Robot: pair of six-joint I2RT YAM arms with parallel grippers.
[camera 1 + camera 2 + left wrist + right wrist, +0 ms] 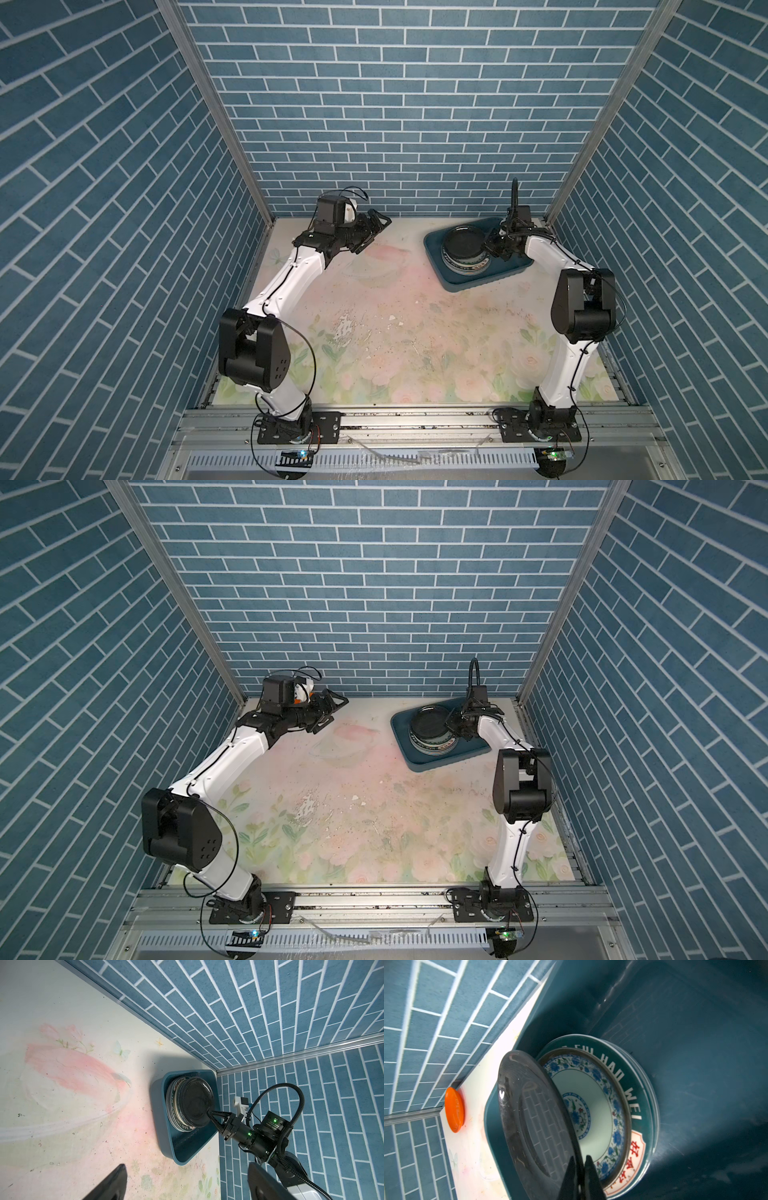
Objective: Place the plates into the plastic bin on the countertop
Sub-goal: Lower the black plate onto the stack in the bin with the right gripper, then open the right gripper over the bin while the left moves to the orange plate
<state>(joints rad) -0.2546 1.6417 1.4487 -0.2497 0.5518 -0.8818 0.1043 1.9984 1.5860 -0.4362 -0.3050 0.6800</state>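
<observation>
The dark teal plastic bin (pixel 465 286) (pixel 432 764) (pixel 164 1126) stands at the back right of the flowered countertop (pixel 395 332). It holds a stack of plates (pixel 461 268), with a blue-flowered plate (pixel 591 1109) lying on one with a teal lettered rim (pixel 633 1088). My right gripper (pixel 488 245) (pixel 580 1158) is shut on the rim of a black plate (pixel 463 243) (pixel 533 1122) (pixel 197 1105), held tilted over the stack. An orange plate (pixel 454 1109) lies by the far wall corner. My left gripper (pixel 374 235) (pixel 187 1167) hangs open at the back left with nothing in it.
Blue brick walls with metal corner posts (pixel 232 137) close in the back and both sides. The bin sits close to the right wall. A metal rail (pixel 415 419) carrying both arm bases runs along the front. The countertop print is scuffed in the middle (pixel 345 328).
</observation>
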